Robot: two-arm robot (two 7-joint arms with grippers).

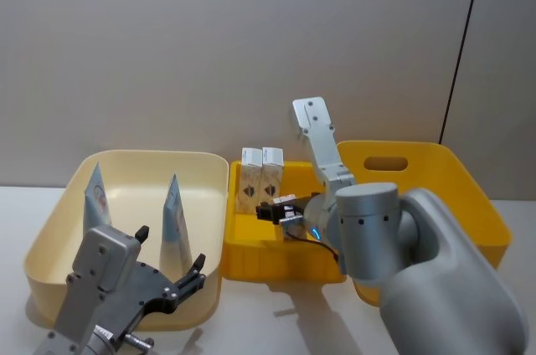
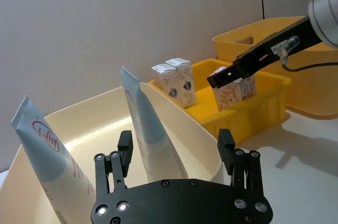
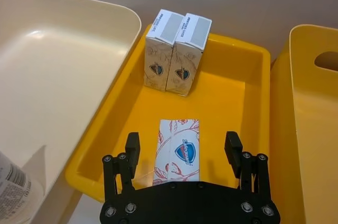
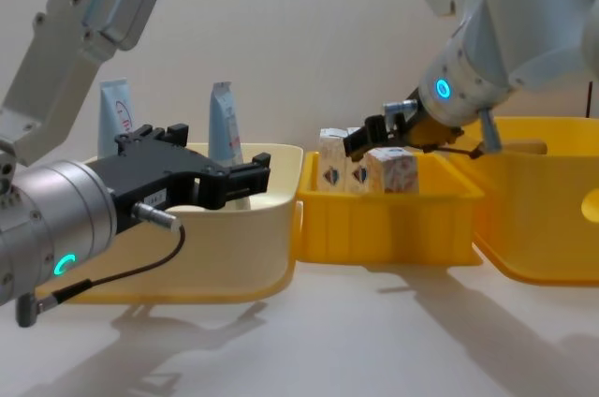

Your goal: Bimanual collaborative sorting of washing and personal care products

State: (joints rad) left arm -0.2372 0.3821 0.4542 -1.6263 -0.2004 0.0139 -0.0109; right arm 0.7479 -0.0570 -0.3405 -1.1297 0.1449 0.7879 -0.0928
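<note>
Head view: two crimped, glossy tubes (image 1: 174, 219) (image 1: 96, 200) are being propped upright in the rounded cream bin (image 1: 151, 154). Left wrist view: the left gripper (image 2: 175, 142) is being held spread and empty. Right wrist view: a floral cardboard carton (image 3: 179, 150) in the yellow tray (image 3: 240, 55) is being straddled, untouched, by the spread right gripper (image 3: 182, 142). Chest view: both grippers are being held above their containers.

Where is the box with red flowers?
The red-flowered box sits in the small yellow tray, under the open right claw, nearer the robot than the two other boxes.

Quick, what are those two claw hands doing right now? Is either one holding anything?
Left gripper: open, holding nothing.
Right gripper: open, straddling a pink-patterned carton without gripping it.
</note>
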